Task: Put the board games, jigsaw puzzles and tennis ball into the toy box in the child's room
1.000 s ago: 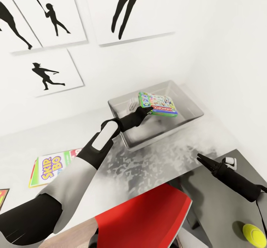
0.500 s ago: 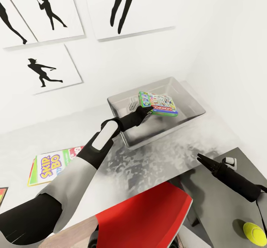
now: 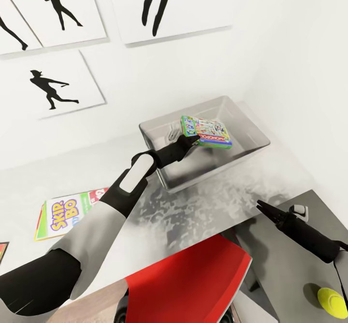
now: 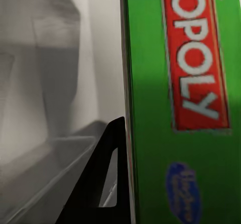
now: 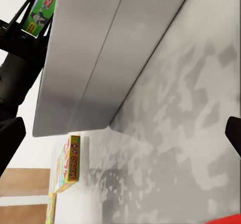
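The left arm has black and light-grey segments and a white forearm panel; the right arm is matte black.

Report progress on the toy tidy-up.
Nothing lies in the toy box that shows yet. In hand: the left end effector holds the green board game above it. Left: the Skip-Bo game on the table and the tennis ball.

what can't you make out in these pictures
- Toy box floor, head view: partly hidden by the green board game held over it.
- Item at the left edge, head view: cut off by the frame.
- Right gripper jaws, head view: too small to judge.
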Tool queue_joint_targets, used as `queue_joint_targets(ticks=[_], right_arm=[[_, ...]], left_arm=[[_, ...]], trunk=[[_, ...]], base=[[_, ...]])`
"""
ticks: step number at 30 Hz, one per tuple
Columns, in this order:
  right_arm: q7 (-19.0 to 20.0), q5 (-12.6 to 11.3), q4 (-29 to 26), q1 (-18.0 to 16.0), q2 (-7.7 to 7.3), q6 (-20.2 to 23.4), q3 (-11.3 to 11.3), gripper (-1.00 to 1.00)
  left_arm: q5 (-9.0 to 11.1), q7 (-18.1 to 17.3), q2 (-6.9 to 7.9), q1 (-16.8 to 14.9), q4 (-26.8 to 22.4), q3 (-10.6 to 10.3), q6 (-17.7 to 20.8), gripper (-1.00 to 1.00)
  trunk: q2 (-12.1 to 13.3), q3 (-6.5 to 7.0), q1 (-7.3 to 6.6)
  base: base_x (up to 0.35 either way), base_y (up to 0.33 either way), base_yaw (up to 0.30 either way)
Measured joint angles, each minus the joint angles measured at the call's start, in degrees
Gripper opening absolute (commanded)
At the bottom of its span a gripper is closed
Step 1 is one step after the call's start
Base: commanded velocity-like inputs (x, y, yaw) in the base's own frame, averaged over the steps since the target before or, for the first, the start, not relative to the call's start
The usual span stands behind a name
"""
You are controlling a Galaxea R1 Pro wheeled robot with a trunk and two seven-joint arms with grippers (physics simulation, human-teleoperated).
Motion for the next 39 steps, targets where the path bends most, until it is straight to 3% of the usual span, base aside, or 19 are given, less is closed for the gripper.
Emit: queue_joint_targets(ticks=[16,39], right_arm=[[0.0,0.0,0.0,0.01,0.0,-0.08,-0.08,1.0],[0.03,-0.01,0.0,0.0,0.0,-0.05,-0.09,1.0]], left_arm=[[0.1,0.01,0.0,-1.33,-1.51,0.0,0.17,-1.0],[0.14,0.0,0.0,-1.34,-1.66,-0.09,0.23,-1.0]], trunk=[[0.0,-1.44,0.0],[0.0,-1.56,0.0]], base=[[0.0,0.0,0.0],[0.0,0.0,0.0]])
